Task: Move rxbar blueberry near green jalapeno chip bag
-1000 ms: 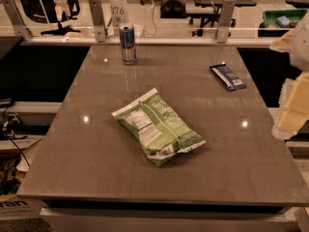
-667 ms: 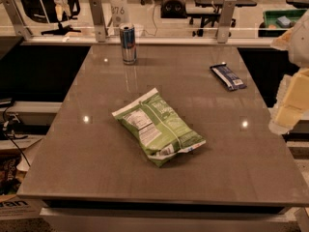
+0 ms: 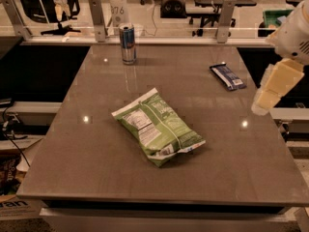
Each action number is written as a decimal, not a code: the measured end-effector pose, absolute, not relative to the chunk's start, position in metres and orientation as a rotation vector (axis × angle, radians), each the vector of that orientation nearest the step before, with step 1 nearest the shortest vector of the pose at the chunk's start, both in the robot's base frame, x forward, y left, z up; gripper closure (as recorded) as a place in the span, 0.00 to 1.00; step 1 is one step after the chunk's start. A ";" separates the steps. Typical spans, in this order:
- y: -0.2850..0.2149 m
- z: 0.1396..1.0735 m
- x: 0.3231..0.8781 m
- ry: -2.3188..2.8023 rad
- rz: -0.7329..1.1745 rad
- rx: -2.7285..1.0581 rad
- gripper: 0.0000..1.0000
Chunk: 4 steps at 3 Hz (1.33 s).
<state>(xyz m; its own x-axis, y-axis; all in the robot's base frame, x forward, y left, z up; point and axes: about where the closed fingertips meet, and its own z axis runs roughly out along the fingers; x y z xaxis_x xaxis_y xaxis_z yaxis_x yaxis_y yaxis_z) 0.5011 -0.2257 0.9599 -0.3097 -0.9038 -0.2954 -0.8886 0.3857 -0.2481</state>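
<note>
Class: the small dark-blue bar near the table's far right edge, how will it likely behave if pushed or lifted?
The rxbar blueberry lies flat and thin, so it should slide, not roll or tip, on the glossy table. Being small, it is probably light; its wrapper may be slippery. The gripper hangs at the table's right edge, apart from the bar.

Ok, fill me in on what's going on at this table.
A one-armed robot is working at a smooth grey-brown table. Its cream-coloured end effector hovers over the table's right edge, touching none of the items. The small flat dark-blue snack bar lies on the far right part of the table, apart from the end effector. The large crinkled light-green chip bag lies mid-table, well apart from the bar, so the move is not yet done. A tall silver-and-blue drink can stands near the far edge.
</note>
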 end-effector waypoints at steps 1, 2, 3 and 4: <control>-0.227 0.952 0.529 2.275 -0.035 -1.472 0.00; -0.229 0.941 0.558 2.297 -0.016 -1.364 0.00; -0.233 0.928 0.585 2.338 0.008 -1.252 0.00; -0.236 0.907 0.614 2.395 0.030 -1.153 0.00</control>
<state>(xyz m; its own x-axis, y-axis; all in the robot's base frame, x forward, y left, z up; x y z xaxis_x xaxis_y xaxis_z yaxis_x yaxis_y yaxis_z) 0.6141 -0.2360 0.9074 -0.5306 -0.7314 -0.4284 -0.7419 0.6452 -0.1825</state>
